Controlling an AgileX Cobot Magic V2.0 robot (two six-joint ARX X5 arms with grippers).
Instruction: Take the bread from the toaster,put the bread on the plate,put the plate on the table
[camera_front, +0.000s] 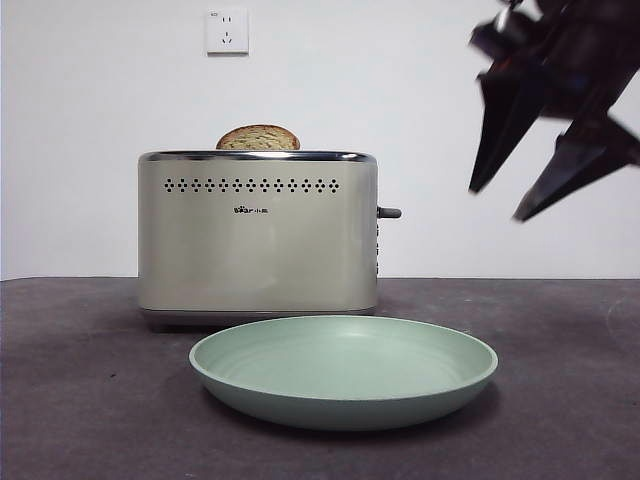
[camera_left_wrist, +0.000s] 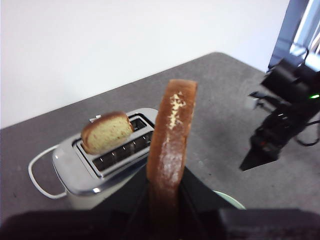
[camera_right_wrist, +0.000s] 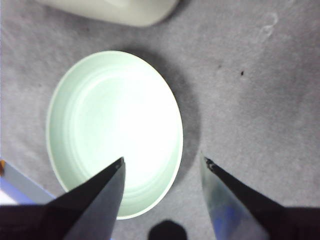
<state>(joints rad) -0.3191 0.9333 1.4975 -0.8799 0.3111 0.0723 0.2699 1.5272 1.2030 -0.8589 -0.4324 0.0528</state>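
The left gripper (camera_left_wrist: 165, 210) is up above the counter (camera_front: 560, 400) with its fingers (camera_left_wrist: 197, 192) clamped on the bread (camera_left_wrist: 172, 140), one on each flat face, so the slice stands upright and edge-on to the wrist camera, its brown crust showing a pale streak near the top. Below and behind it sits the toaster (camera_front: 258, 235), cream with a chrome rim, a row of small dark holes and a little black logo on its front, and a lever (camera_front: 389, 212) poking out of one side. A second slice (camera_front: 258, 138) sits in one of its slots, its rounded top peeking above the rim; the slot beside it shows only its wire guides. A white cord (camera_left_wrist: 37, 175) loops out from one end of the toaster. The plate (camera_front: 345, 395), pale mint green and wide, rests flat on the counter just in front of the toaster, nothing on it. The right gripper (camera_right_wrist: 162, 165) hangs above the plate's edge, tips pointing down, its fingers (camera_right_wrist: 107, 187) spread well apart and holding nothing; in the front view it shows dark and blurred at the upper corner. A white wall socket (camera_front: 227, 31) is fixed to the wall behind.
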